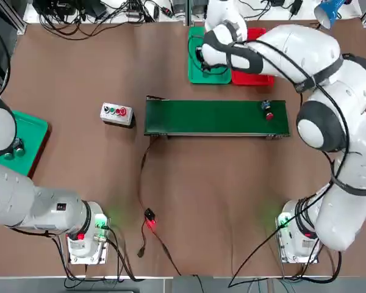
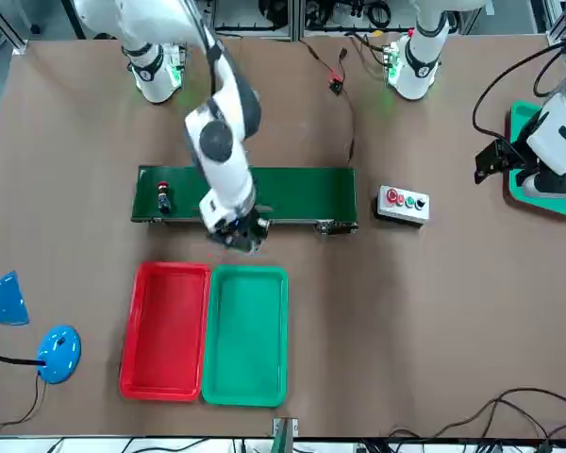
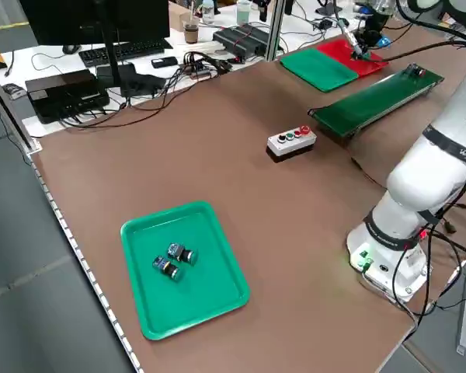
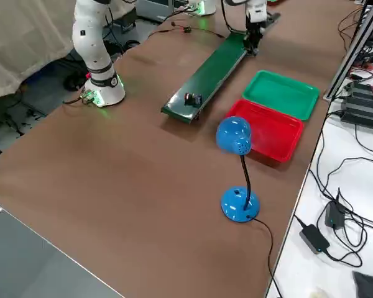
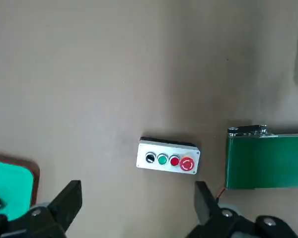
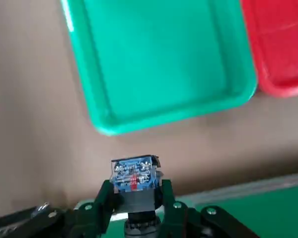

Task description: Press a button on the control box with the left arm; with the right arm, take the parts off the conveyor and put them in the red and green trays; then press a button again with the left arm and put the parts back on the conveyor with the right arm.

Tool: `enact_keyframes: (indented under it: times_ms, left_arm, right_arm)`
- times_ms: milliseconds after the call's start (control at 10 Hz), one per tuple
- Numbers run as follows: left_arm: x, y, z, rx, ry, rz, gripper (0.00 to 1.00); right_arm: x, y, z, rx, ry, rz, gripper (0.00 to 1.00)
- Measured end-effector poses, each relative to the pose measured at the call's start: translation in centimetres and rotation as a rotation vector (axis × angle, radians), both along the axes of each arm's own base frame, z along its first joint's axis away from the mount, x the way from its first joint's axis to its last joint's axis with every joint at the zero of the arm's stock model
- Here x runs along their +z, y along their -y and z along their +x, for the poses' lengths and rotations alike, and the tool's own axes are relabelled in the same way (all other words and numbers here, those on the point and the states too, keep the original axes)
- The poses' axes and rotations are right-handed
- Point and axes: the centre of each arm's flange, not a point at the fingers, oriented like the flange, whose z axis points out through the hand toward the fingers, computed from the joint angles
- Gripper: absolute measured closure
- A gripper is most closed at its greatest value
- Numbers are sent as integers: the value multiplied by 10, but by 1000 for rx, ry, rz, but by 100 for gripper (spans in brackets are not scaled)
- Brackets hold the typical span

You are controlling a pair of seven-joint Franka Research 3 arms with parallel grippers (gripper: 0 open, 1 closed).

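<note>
Over the far edge of the belt (image 1: 216,117), in the top view, I see my right gripper (image 1: 202,60) hanging above the near end of the green tray (image 1: 195,72), with the red tray (image 1: 256,78) touching it on the right. One red-capped part (image 1: 268,112) lies at the belt's right end. My left arm sits parked at the near left, nowhere close to the trays.

From the front, the gripper (image 2: 238,232) sits between the belt (image 2: 292,193) and the green tray (image 2: 248,335), whose long axis runs on away from the robot.

My right wrist view settles it: the fingers (image 6: 103,198) are pinched narrowly on a blue-backed part (image 6: 134,178), and the green tray (image 6: 159,59) lies just beyond, farther out from the belt. I judge the coming move a short carry back over the belt.

My left wrist view shows wide, empty fingers (image 5: 69,198) above the box (image 5: 168,158).
</note>
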Motion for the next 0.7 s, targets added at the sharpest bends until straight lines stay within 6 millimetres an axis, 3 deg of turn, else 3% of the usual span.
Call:
enact_keyframes:
  times_ms: [200,300,700]
  left_arm:
    - [0,0,0,0,0,0,0]
    - [0,1,0,-1,0,0,0]
    - [0,1,0,-1,0,0,0]
  right_arm:
    - [-10,-46,-43,-19,21,38,57]
    - [-19,-57,-58,-21,20,41,57]
    - [-53,-61,-81,0,0,14,57]
